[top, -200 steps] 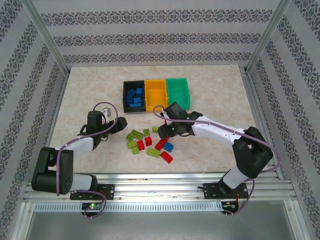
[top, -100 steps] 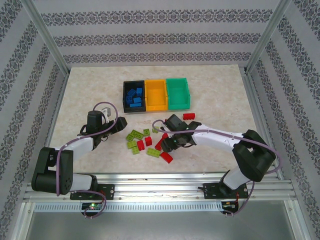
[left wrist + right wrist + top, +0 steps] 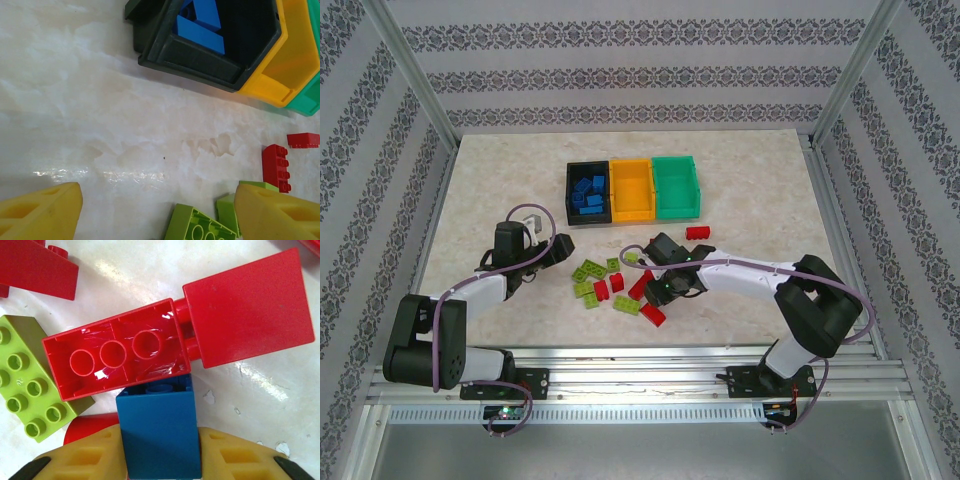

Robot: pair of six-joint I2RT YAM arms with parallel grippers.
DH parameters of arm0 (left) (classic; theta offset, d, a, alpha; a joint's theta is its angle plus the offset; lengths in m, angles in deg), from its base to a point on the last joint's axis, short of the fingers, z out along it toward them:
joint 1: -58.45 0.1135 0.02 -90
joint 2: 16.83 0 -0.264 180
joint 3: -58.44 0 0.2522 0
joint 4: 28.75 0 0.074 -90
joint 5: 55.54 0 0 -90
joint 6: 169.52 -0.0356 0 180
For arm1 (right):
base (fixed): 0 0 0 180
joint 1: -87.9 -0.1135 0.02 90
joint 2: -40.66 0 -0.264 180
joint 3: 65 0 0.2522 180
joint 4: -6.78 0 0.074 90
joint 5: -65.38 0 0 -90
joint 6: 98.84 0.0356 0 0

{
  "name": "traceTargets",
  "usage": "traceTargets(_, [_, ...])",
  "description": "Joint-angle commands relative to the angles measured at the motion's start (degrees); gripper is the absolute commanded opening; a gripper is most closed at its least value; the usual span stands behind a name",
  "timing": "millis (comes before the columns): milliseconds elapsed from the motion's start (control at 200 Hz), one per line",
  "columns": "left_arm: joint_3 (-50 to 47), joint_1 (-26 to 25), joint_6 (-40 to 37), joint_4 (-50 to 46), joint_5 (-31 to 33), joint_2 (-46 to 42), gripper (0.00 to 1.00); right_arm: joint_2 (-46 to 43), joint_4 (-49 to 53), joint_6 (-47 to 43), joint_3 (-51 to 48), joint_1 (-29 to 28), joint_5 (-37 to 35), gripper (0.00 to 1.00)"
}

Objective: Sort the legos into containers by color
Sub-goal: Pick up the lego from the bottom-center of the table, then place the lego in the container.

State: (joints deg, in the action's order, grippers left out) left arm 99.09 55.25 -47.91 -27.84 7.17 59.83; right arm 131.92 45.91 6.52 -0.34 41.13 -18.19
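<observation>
Right tool is pinching the blue brick by its flat sides. It sits on the tabletop, touching an upturned red brick. I'd guess light, hard, slick plastic, so squeeze mid-height. Left tool hangs spread wide, empty.

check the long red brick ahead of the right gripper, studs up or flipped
Flipped: the long red brick shows its hollow underside with three round tubes, no studs.

Bright, even light; soft glare on table.
</observation>
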Motion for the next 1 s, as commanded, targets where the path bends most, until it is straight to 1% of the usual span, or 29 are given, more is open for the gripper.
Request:
traceTargets(0, [0.41,0.93,0.51,2.48,-1.36,0.41,0.8,-2.07,1.13,-0.5,1.83,-0.43,-1.1,0.34])
traceTargets(150, [0.32,0.92,0.64,2.64,-1.36,0.48,0.8,-3.04,0.02,-0.93,7.29,0.3,1.81,0.35])
traceTargets(260, [0.25,0.92,0.86,3.06,-1.46,0.65,0.8,0.08,-2.63,-0.32,14.93,1.65,4.17,0.34])
traceTargets(370, [0.33,0.89,0.64,2.82,-1.27,0.86,0.8,6.4,-3.99,1.29,25.12,2.79,5.37,0.34])
traceTargets(560, [0.35,0.95,0.82,3.2,-1.54,1.13,0.79,20.95,-3.38,4.16,44.77,5.04,5.14,0.35])
traceTargets(719, [0.17,0.93,0.91,3.58,-1.02,1.73,0.8,32.84,-3.26,8.88,60.35,8.53,10.94,0.35])
traceTargets(754, [-0.07,0.93,1.11,4.01,-0.95,1.85,0.8,35.06,-2.85,9.2,63.48,8.87,11.15,0.36])
traceTargets(809, [-0.09,0.92,1.2,4.24,-1.09,2.14,0.8,38.66,-0.68,9.09,69.17,9.32,10.27,0.44])
traceTargets(884, [0.24,0.92,1.17,4.15,-1.21,2.49,0.8,42.99,3.27,8.94,75.91,9.83,10.81,0.49])
traceTargets(939, [0.26,0.92,1.21,4.15,-1.51,2.76,0.8,43.57,4.06,8.96,76.56,9.81,11.05,0.5])
traceTargets(994, [0.19,0.92,1.25,4.2,-1.54,2.74,0.8,42.08,2.36,8.75,73.48,9.43,10.67,0.51])
